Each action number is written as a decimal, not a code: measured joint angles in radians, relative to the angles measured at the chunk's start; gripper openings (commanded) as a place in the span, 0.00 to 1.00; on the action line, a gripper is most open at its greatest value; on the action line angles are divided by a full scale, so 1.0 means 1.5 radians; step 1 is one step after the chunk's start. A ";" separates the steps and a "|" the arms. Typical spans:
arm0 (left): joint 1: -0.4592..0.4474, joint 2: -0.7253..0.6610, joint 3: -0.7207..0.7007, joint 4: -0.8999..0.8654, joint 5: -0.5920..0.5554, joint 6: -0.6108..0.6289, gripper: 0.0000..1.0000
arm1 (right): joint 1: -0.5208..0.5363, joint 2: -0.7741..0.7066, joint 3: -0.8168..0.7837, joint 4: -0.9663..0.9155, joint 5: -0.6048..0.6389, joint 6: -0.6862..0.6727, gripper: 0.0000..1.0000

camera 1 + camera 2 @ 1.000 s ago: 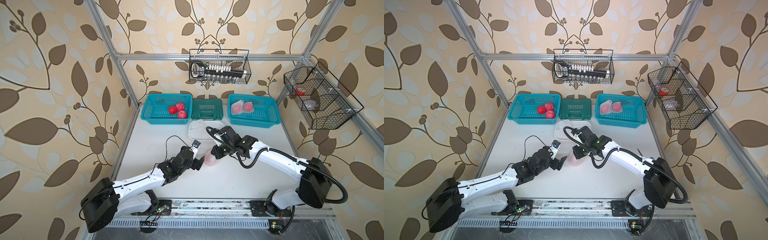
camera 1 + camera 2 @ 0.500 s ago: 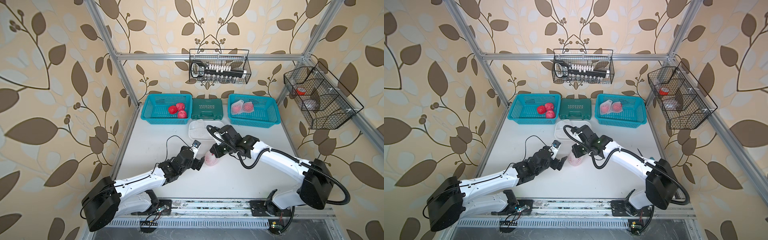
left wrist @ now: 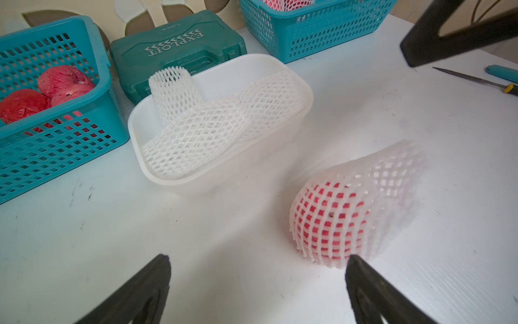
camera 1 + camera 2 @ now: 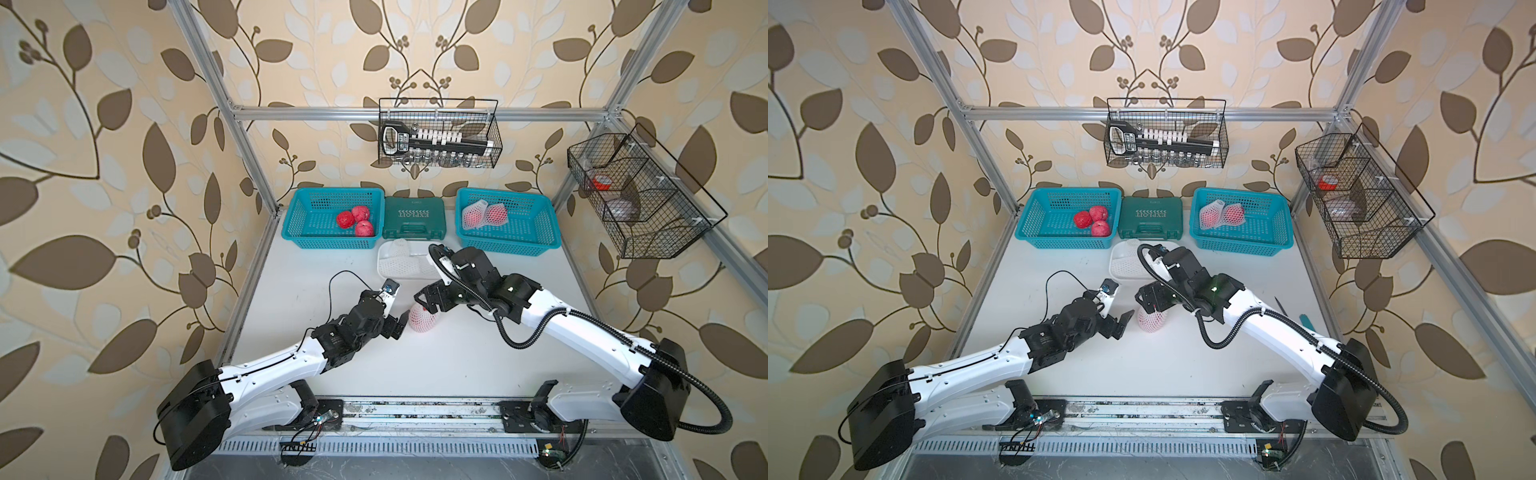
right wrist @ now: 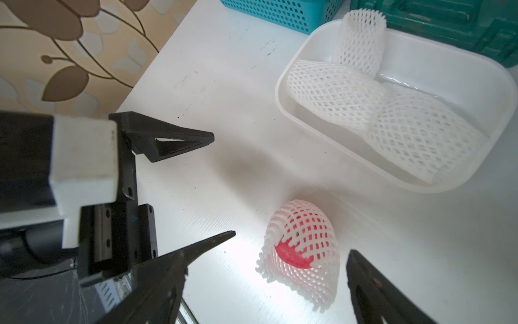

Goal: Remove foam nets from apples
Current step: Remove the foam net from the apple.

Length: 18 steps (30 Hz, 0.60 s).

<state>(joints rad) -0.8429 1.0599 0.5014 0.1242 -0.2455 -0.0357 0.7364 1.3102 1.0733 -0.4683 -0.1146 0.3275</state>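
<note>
One apple [image 4: 422,323] [image 4: 1151,321] in a white foam net [image 3: 364,196] [image 5: 304,224] rests on the white table between both arms. My right gripper [image 4: 426,302] [image 5: 293,242] hovers just over it, open, its fingers above the net without touching. My left gripper [image 4: 397,326] [image 3: 259,258] is open, held above the table, just left of the apple. Three empty foam nets [image 3: 213,126] [image 5: 364,106] lie in the white tub [image 4: 384,272]. Three bare apples [image 4: 355,218] sit in the left teal basket [image 4: 291,232]. Two netted apples [image 4: 484,214] lie in the right teal basket [image 4: 548,232].
A green tool case [image 4: 413,218] stands between the baskets at the back. A thin tool with a teal handle [image 4: 1308,320] lies on the table under my right arm. Two black wire baskets hang on the back wall [image 4: 438,137] and right frame [image 4: 640,199].
My right gripper has opened and let go of the net's top; the netted apple now rests free on the table. The left arm has hardly moved.
</note>
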 measured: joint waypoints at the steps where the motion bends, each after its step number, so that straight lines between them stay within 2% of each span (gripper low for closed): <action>1: 0.000 -0.001 0.000 0.000 0.000 0.000 0.98 | -0.001 -0.001 -0.009 0.003 0.001 0.002 0.98; 7: 0.000 -0.002 0.000 0.000 0.000 0.000 0.98 | -0.003 0.029 -0.064 0.021 0.001 0.008 1.00; 12: 0.000 -0.002 0.000 -0.001 0.000 -0.001 0.98 | -0.003 0.066 -0.068 0.037 0.001 0.008 0.99; 14: 0.000 -0.002 0.000 -0.001 0.000 -0.001 0.98 | -0.003 0.075 -0.068 0.046 -0.001 0.007 0.93; 16: 0.000 -0.002 0.000 -0.001 0.000 -0.001 0.98 | -0.003 0.084 -0.068 0.055 -0.006 0.006 0.80; 18: 0.000 -0.002 0.000 -0.001 0.000 -0.001 0.99 | -0.003 0.097 -0.068 0.064 -0.016 0.007 0.62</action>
<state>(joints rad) -0.8429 1.0576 0.5014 0.1234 -0.2455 -0.0368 0.7326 1.4555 0.9707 -0.3729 -0.1390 0.3386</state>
